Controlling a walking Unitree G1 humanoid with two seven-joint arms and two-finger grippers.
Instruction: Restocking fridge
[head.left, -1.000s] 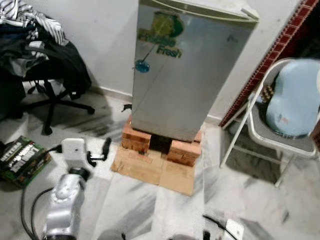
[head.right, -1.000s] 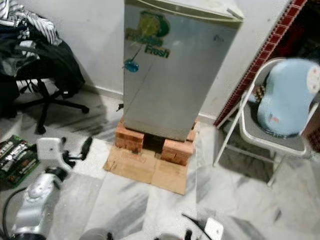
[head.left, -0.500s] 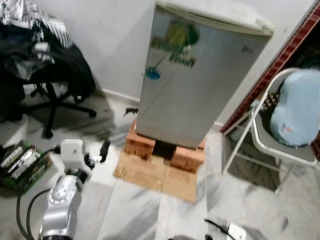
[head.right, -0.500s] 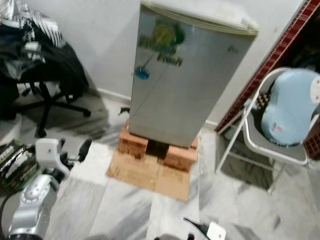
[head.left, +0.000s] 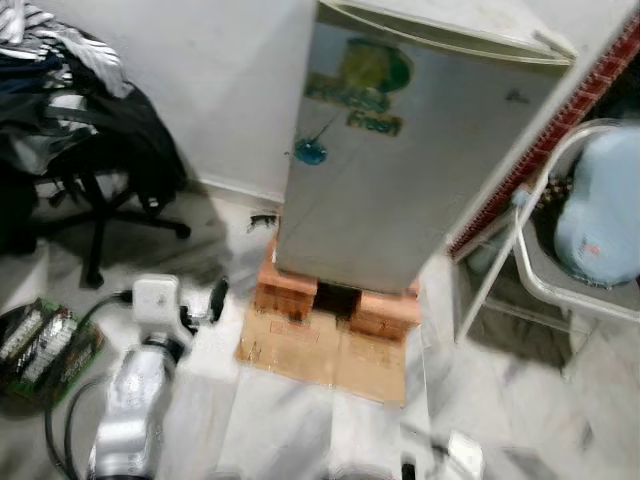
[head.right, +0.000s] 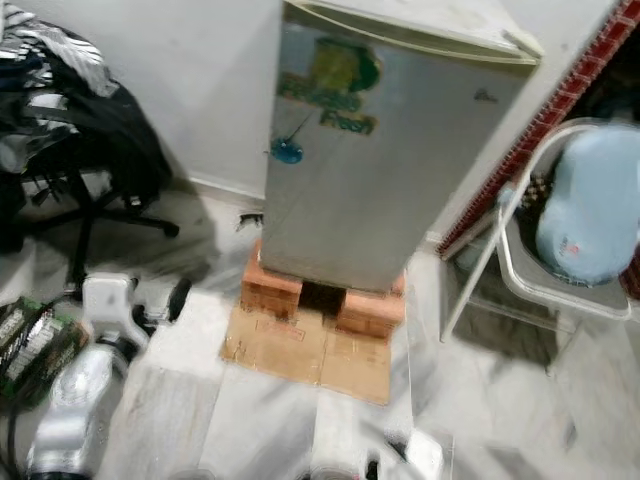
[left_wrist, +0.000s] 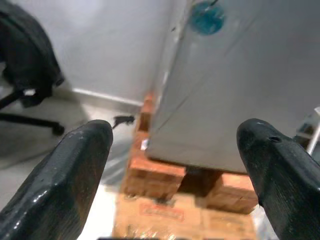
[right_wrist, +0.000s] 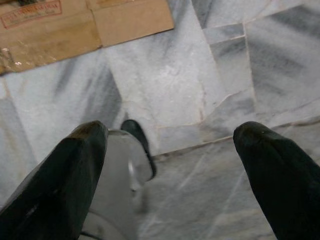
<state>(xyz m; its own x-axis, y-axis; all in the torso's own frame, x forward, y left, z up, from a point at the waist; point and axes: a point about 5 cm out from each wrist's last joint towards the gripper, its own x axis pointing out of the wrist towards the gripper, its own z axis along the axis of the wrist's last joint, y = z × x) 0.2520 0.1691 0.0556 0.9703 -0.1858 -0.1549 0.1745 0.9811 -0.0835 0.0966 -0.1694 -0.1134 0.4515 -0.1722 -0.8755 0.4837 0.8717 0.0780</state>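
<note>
Floor (head.left: 300, 430): grey-veined white marble tiles across the lower part of the blurred head views.
Fridge (head.left: 410, 160): a small silver fridge with its door shut, standing against a pale wall in the middle of the scene. A green and yellow sticker sits near the top of the door, and a small blue mark lies below it.
Folding chair (head.left: 560, 290): a metal chair just to the right of the fridge, with a pale blue rounded object (head.left: 605, 215) on its seat.
Office chair (head.left: 90, 170): on the left, well apart from the fridge, piled with dark and striped clothes.
Cardboard (head.left: 330, 345): a flat brown sheet on the floor under and in front of the fridge.
Bricks (head.left: 290, 295): red bricks stacked under the fridge's front corners, holding it off the floor, with a dark gap between them.
Left gripper (left_wrist: 175, 165): raised at the lower left, aimed at the fridge's lower part and the bricks, fingers (left_wrist: 70, 175) spread wide with nothing between them.
Right gripper (right_wrist: 170, 175): pointing down at the marble floor near the cardboard edge, fingers (right_wrist: 280, 170) wide apart and holding nothing.
Green box (head.left: 40, 345): lying on the floor at the far left, beside the left arm.
</note>
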